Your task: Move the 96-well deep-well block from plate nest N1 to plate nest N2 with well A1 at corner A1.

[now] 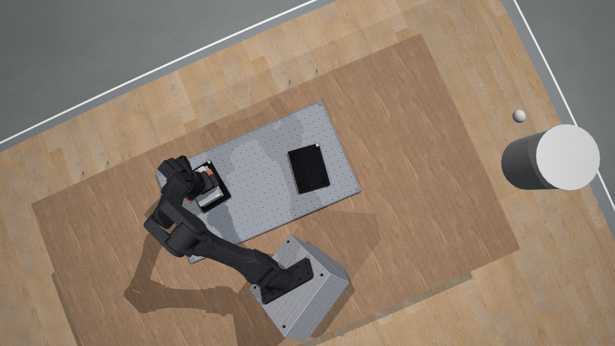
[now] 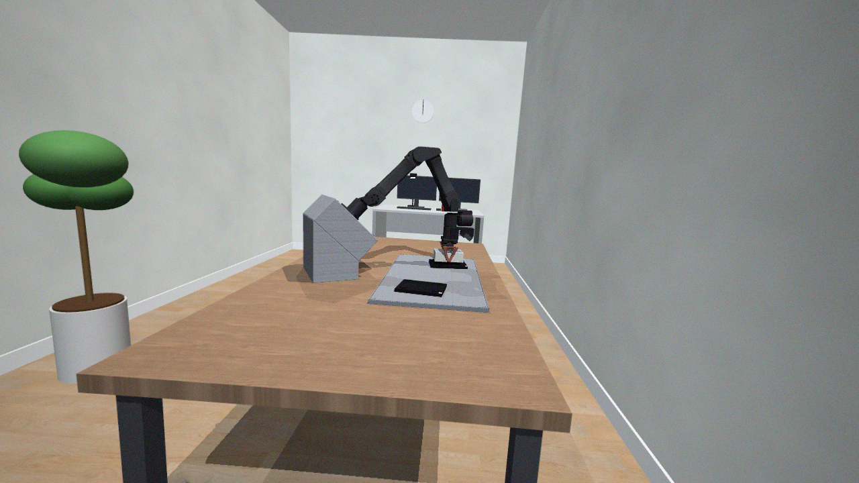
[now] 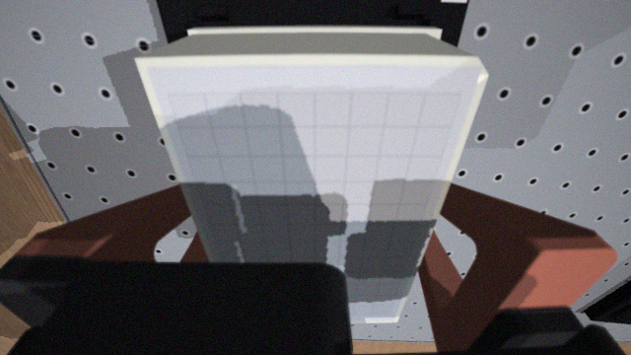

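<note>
My pincer (image 3: pixel 315 247) is clamped on the 96-well deep-well block (image 3: pixel 315 148), one red finger (image 3: pixel 498 232) against each of its long sides, about midway along them. The fingers stand wide because the block fills the gap between them. The block's top faces up at me, white, with a faint grid of wells, and the shadow of my own wrist lies across its nearer half.

From the wrist view the block looks raised a little over the black plate nest N1 (image 3: pixel 306 12), whose dark surface shows beyond its far end; how far it has cleared the locators I cannot tell. In the top view the block (image 1: pixel 211 195) is above N1 (image 1: pixel 223 198), mostly covered by my wrist, at the left end of the perforated grey baseplate (image 1: pixel 258 180).

Plate nest N2 (image 1: pixel 308 168) lies further along the same baseplate, well apart from N1, black and flat, with a small pale mark at one far corner.

My arm (image 1: pixel 223 251) reaches out from its sloped grey pedestal (image 1: pixel 322 292), which stands on the wooden worktop (image 2: pixel 312 342) beside the baseplate. Off the worktop, a potted plant (image 2: pixel 78 174) stands on the floor by the wall.
</note>
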Motion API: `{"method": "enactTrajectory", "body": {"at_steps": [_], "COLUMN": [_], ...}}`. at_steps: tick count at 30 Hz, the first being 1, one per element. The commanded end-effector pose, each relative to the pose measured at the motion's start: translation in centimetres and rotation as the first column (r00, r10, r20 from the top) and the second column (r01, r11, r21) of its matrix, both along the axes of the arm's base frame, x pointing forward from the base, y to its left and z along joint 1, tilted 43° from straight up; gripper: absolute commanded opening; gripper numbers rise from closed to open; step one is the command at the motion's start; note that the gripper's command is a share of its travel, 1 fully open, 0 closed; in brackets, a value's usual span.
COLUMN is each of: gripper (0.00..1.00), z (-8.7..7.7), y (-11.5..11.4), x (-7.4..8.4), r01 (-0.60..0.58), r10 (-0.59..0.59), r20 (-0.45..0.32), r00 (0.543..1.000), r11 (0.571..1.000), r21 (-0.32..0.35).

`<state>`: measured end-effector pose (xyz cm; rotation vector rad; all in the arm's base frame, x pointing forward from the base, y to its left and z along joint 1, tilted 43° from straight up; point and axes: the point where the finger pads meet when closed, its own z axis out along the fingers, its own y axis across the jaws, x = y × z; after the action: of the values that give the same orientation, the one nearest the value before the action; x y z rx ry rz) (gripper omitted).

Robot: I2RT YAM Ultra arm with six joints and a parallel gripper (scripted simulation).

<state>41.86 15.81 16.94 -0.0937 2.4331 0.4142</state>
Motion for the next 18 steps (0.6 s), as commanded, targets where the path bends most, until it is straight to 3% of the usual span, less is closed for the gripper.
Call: {"method": "enactTrajectory", "body": {"at_steps": [1, 18], "gripper": [0.00, 0.00], "z": [1.2, 3.0], "y": [-0.2, -1.0], "x": [-0.4, -1.9], "r01": [0.000, 0.000], "r10": [0.000, 0.000], "r20": [0.019, 0.020], "r00": [1.000, 1.000], "r11": [1.000, 1.000], "r21": [0.005, 0.005]}}
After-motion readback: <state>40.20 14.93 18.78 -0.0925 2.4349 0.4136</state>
